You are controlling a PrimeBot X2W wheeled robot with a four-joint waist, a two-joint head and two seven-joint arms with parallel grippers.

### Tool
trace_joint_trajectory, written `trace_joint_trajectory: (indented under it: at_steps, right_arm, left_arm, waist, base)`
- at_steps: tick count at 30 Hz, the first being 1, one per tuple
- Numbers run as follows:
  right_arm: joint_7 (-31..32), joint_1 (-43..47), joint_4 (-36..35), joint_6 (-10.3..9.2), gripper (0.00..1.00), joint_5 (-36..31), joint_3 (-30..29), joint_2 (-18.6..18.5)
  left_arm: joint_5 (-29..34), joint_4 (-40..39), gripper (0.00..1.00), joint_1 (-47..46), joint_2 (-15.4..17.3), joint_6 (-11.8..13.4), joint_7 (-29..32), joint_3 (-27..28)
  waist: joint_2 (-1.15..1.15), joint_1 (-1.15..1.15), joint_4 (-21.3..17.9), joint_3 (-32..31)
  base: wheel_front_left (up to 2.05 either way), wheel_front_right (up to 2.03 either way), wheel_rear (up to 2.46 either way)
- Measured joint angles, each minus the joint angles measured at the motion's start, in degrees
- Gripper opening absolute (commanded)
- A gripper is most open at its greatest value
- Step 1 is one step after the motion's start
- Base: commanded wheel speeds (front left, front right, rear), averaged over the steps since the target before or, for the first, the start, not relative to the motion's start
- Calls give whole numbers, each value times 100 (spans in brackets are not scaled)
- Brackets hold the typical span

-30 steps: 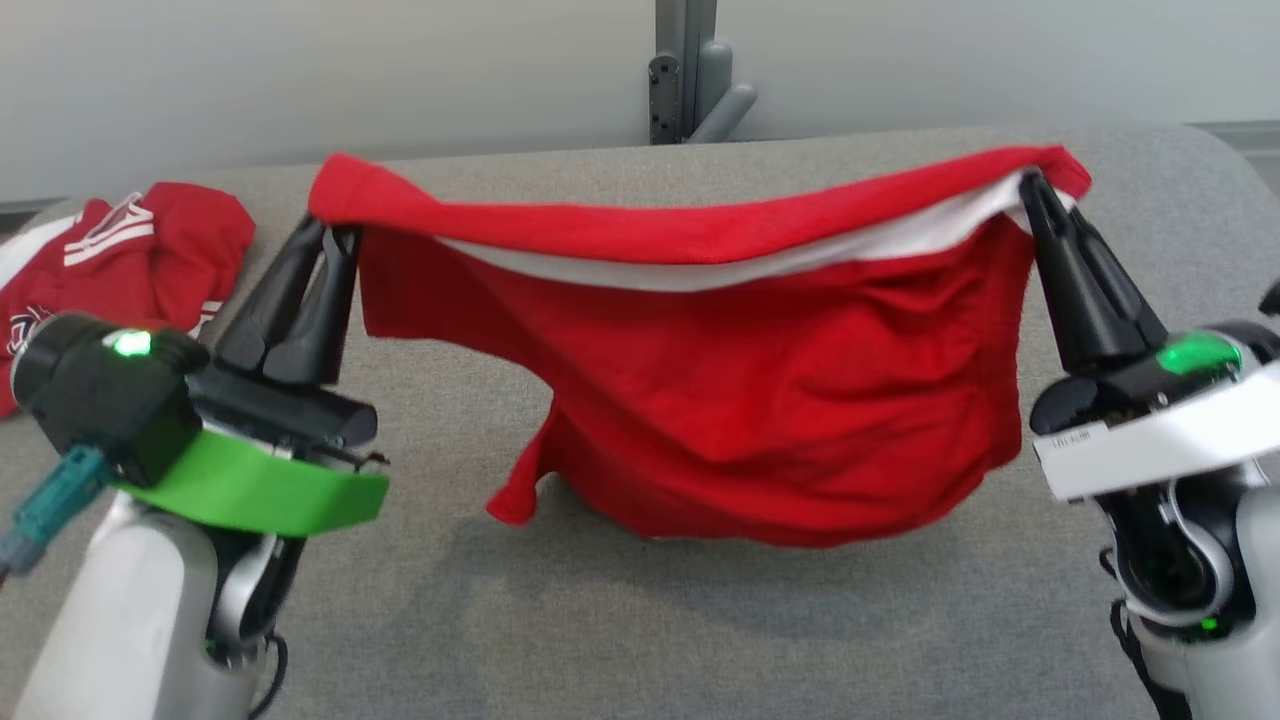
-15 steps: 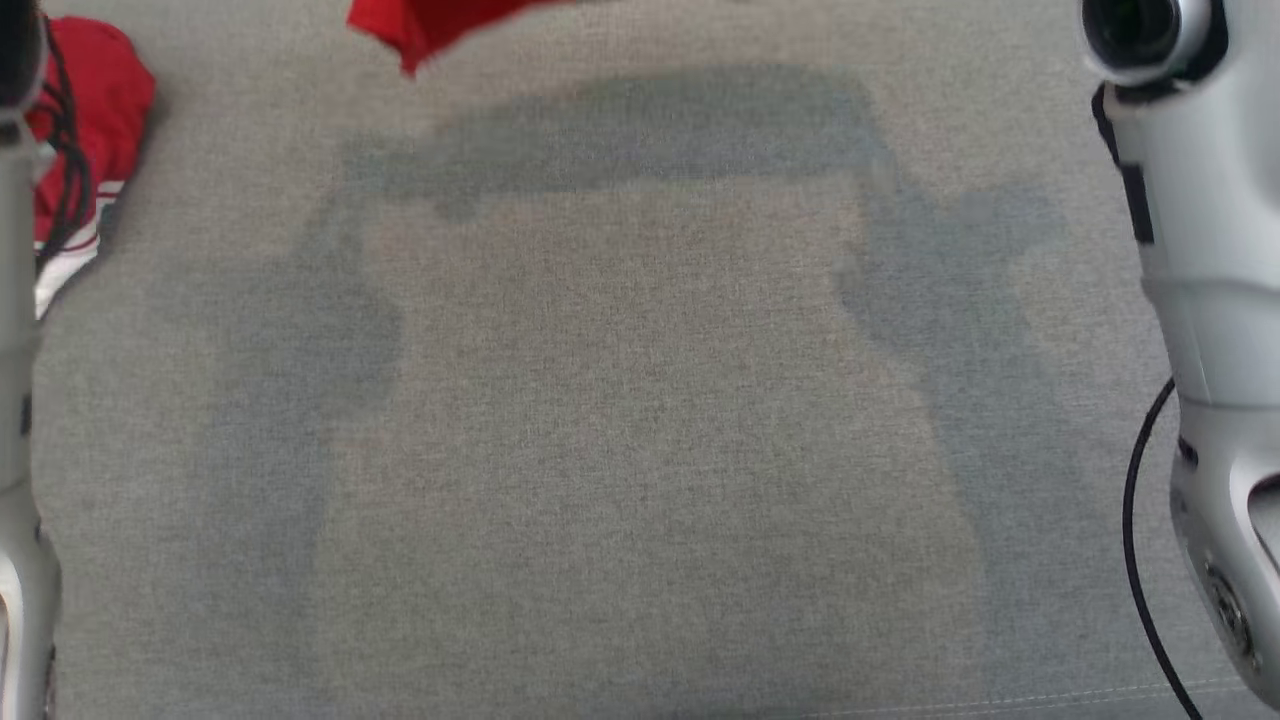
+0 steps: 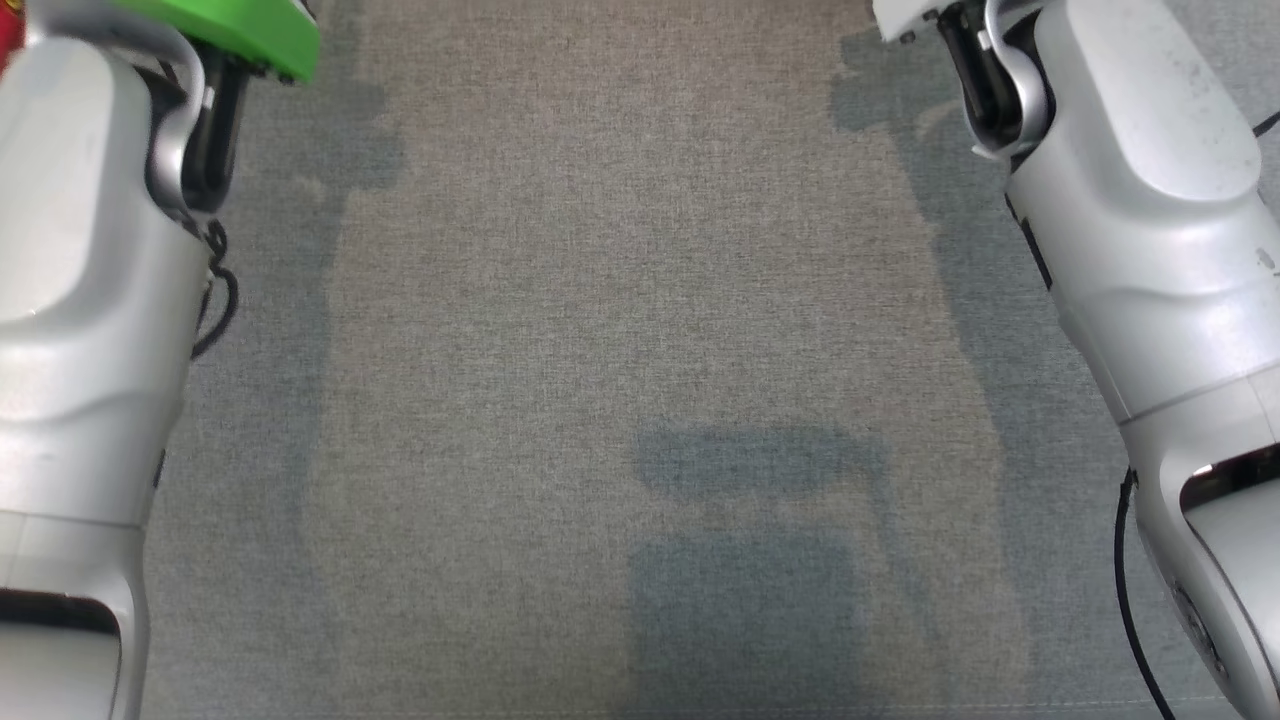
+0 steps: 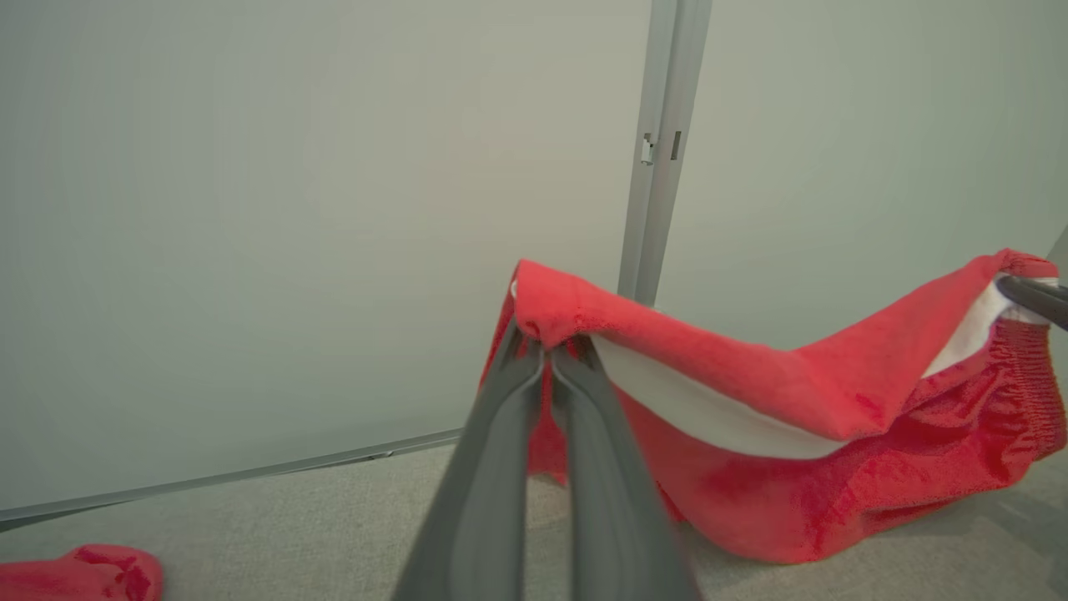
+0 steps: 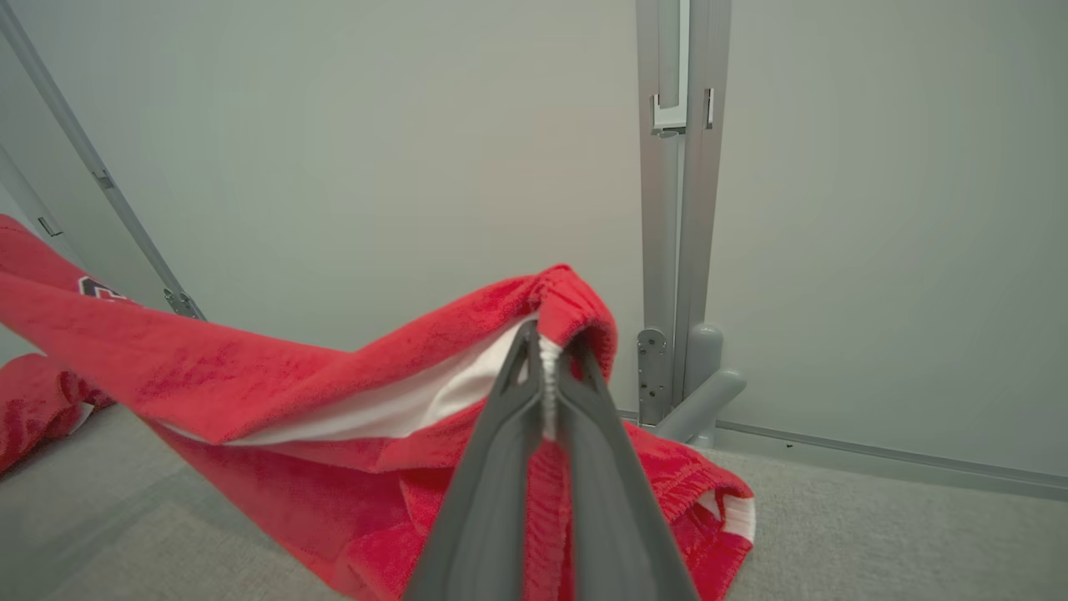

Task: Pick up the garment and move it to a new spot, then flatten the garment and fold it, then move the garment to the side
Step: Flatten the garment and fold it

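Left jaws: pressing together on one upper corner of the garment (image 4: 751,376); the two dark fingers (image 4: 492,467) are meeting at their tips in the middle of the left wrist view, with red cloth bunching over them.
Right jaws: pinching the opposite upper corner; the fingers (image 5: 492,484) are closing on a gathered red-and-white hem at the centre of the right wrist view; one dark tip is also showing at the right edge of the left wrist view.
Garment: red with a white inner layer; hanging stretched between the two grips, its top edge sagging in the middle; its lower folds are trailing onto the bench (image 5: 834,534) at the lower centre of the right wrist view.
Bench: grey woven cover; carrying soft shadows at the upper corners and lower centre of the head view.
Forearms: the left forearm (image 3: 80,300) is running down the left edge of the head view, with a green band (image 3: 230,30) at the upper left; the right forearm (image 3: 1150,200) is running down the right edge.
Second garment: another red piece (image 4: 79,572) is lying on the bench at the lower left of the left wrist view, well apart from the held one.
Backdrop: pale wall panels with a grey post (image 5: 676,209) rising behind the cloth.
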Motion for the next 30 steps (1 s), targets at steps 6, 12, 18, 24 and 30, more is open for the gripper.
trace_joint_trajectory:
  at_steps: [6, 12, 18, 24, 30]
  right_arm:
    - [-16, 816, -810, 0, 0, 579, 271, -292]
    - [-20, 1883, -2022, 0, 0, 982, 57, -701]
    - [-22, 3052, -2994, 2, 0, 901, -159, -773]
    - [-22, 4248, -3621, 1, 0, 812, -312, -571]
    - [-22, 5392, -4018, 2, 0, 679, -579, -472]
  left_arm:
    - [-601, -489, 0, 967, 229, -1, -138, -390]
    - [-835, -1405, 0, 2113, 490, -1, -166, 47]
    - [-619, -2130, 0, 3247, 266, -1, -175, 582]
    - [-625, -2683, 0, 4316, -152, -1, -175, 891]
    - [-442, -3100, 0, 5379, -455, -1, -175, 1255]
  waist:
    - [0, 1, 80, 210]
    - [0, 0, 69, 19]
    - [0, 0, 79, -231]
    - [0, 0, 98, -552]
    - [0, -1, 109, -987]
  base:
    - [0, 0, 0]
    - [0, 0, 0]
    - [0, 0, 0]
    - [0, 0, 0]
    - [0, 0, 0]
